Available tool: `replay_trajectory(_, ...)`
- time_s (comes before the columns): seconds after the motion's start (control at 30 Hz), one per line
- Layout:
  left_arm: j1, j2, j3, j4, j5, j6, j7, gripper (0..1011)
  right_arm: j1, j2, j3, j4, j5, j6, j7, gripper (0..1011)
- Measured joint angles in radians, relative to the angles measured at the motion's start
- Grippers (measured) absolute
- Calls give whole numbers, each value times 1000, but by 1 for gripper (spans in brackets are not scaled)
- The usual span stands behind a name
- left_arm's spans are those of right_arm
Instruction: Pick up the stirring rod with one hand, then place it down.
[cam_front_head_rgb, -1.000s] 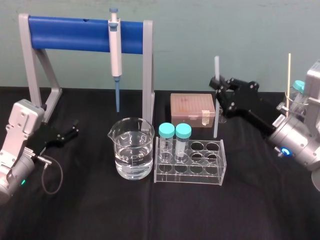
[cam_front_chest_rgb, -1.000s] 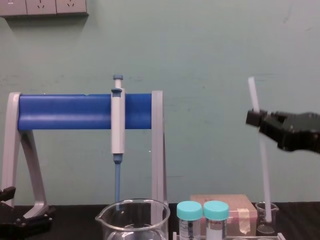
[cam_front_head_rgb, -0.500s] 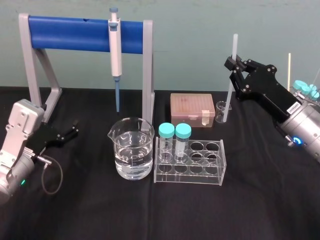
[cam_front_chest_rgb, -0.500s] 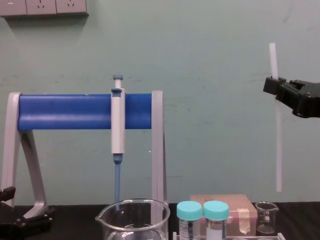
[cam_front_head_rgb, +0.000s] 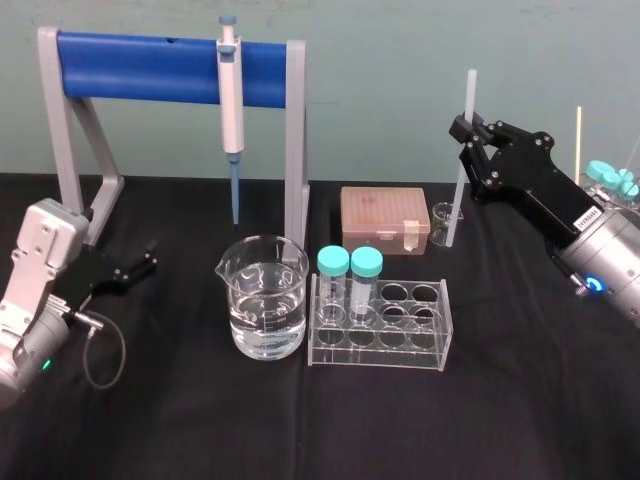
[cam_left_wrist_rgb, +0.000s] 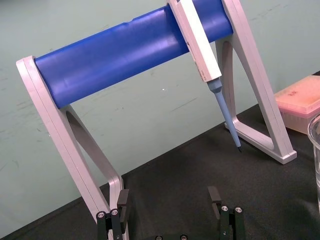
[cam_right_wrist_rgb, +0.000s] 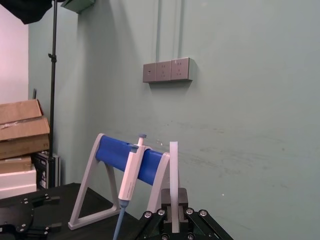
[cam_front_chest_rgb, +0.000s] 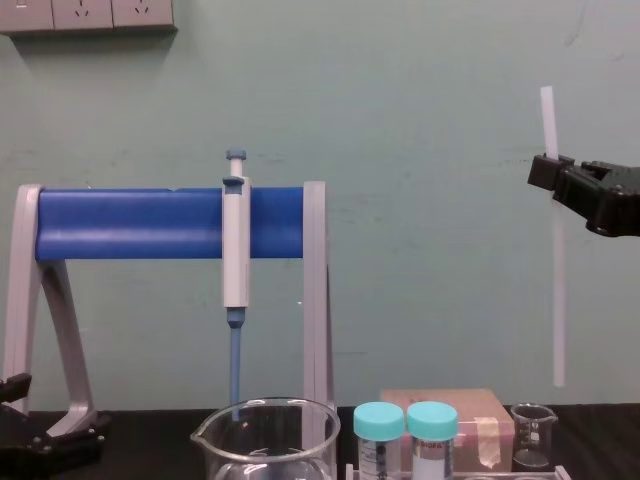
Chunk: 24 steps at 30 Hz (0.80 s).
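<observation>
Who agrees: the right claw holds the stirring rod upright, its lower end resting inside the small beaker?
No: the right claw holds the stirring rod upright, but its lower end hangs in air higher than the small beaker, as the chest view shows. The left claw idles at left.

We find no writing that we can read anywhere. A small white label (cam_front_head_rgb: 583, 213) sits on the black body of the right gripper (cam_front_head_rgb: 464, 128), but its print is too small for us to make out. The two teal-capped tubes (cam_front_chest_rgb: 377, 440) carry pale labels with faint marks that we cannot decipher either.
</observation>
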Motion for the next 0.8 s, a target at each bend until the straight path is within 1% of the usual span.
replay_trajectory(0.8, 0, 0, 0, 0, 0, 0, 0, 1000, 5, -5, -5, 7, -2, 4, 6, 69)
